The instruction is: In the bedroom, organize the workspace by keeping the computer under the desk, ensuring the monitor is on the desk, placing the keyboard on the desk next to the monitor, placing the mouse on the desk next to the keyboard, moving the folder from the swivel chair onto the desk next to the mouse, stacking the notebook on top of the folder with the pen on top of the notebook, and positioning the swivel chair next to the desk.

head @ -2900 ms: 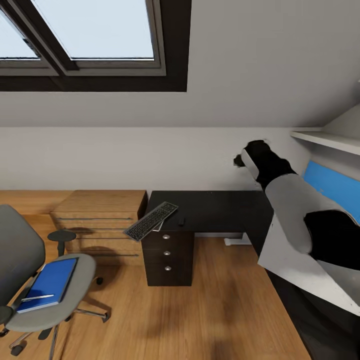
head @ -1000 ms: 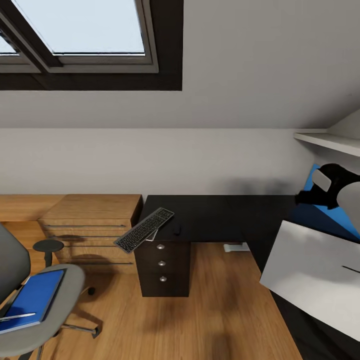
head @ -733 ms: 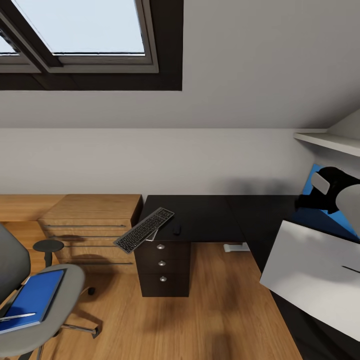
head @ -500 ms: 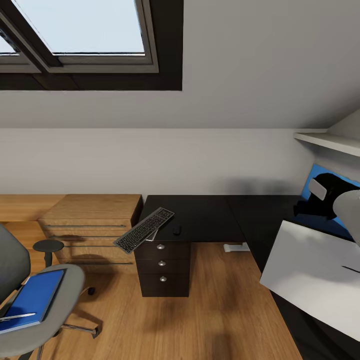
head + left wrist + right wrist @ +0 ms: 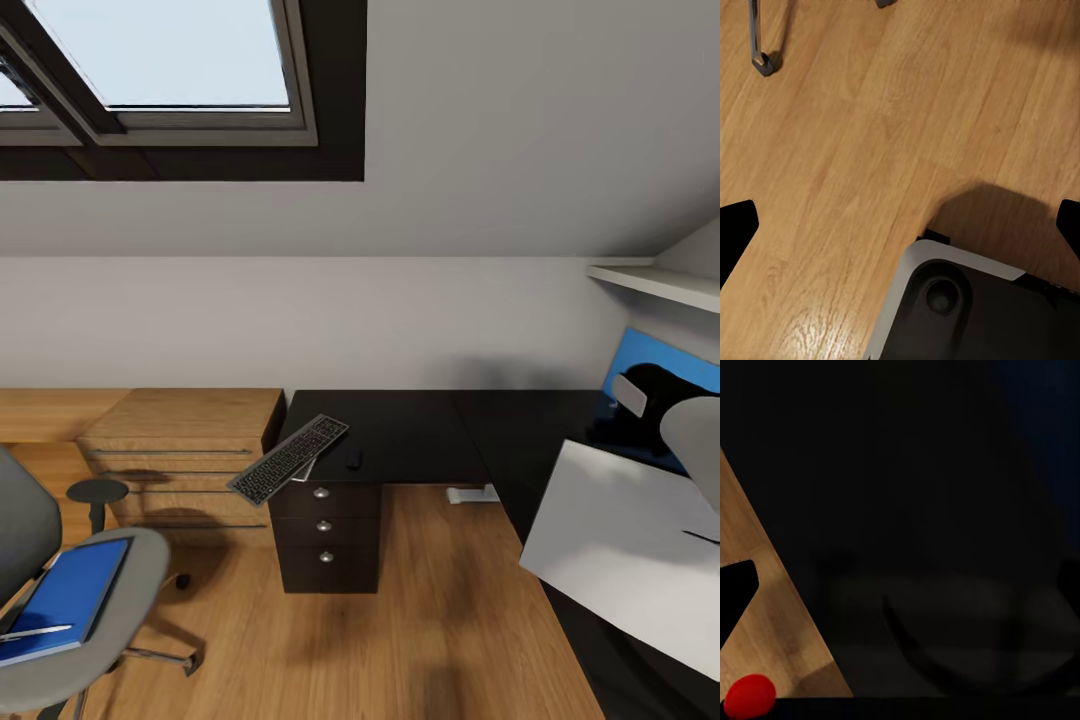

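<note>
Black glossy worktop (image 5: 410,432), head view: keyboard (image 5: 288,458) lies askew at the left near corner, one end overhanging the edge above the drawer unit (image 5: 326,525). Mouse (image 5: 353,459) sits just beside it, apart from it. Monitor (image 5: 625,545) is at the right, white back up and tilted, not upright. Its red dot (image 5: 748,695) shows in the right wrist view against the wood floor (image 5: 440,620).

Change over the last three seconds: the right arm (image 5: 690,435), earlier raised high over the worktop's far corner, has drawn back and sunk toward the blue wall panel (image 5: 665,365) behind the monitor. The view also shifted early on, so part of that is camera motion. In the last second keyboard, mouse and chair have not moved.

Right end effector (image 5: 900,585): one finger sits at the frame's edge and the other is lost in the dark. It reads as spread, with nothing between. Left end effector (image 5: 900,232): fingers wide apart, empty, hanging over the floor beside the robot's own base (image 5: 967,307).

Swivel chair (image 5: 110,600) stands well apart from the worktop. The folder (image 5: 65,595) is on its seat, with the pen (image 5: 35,633) on top.

Judgement: monitor handling looks unfinished, since the screen needs standing upright. Folder, pen and chair are untouched.
</note>
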